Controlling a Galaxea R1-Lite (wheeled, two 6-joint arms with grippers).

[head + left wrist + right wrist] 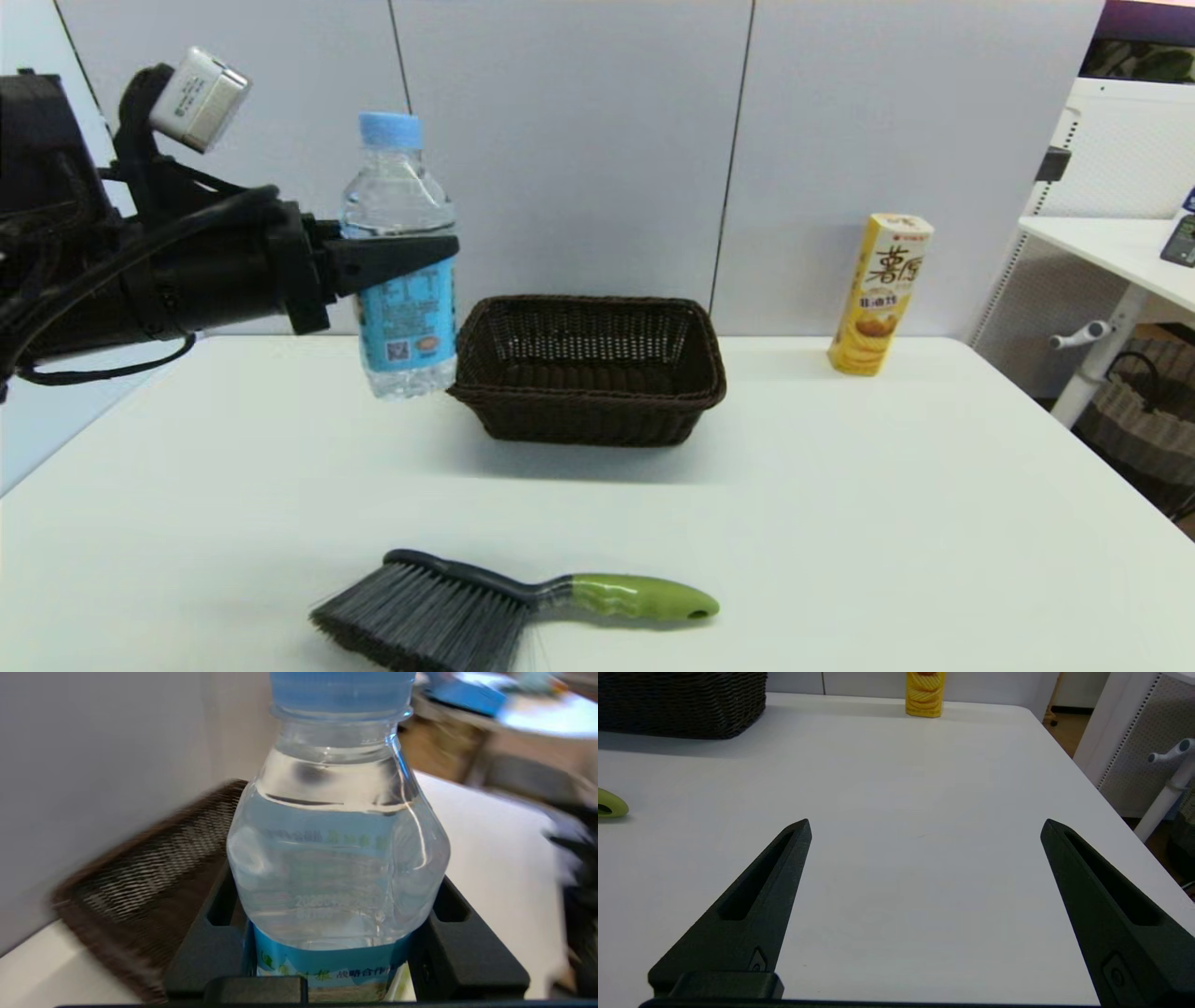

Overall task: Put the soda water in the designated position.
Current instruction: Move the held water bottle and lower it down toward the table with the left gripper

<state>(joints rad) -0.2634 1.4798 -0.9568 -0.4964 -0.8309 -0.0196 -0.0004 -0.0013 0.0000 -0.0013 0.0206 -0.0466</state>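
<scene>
One left hand point(411, 257) clamps the upright soda water point(403, 280), hiding its label's top.

You're looking at a lab or test room, not a home. Plain grey wall panels point(579, 140) with vertical seams back a bare white table point(840, 523). On it, staged props well apart: dark brown woven basket point(588, 369), tall yellow snack box point(880, 294), grey-bristled hand brush with green handle point(513, 611). To the robot's right, a white perforated panel point(1120, 159) and a second white desk point(1111, 247) on a white metal leg.
</scene>
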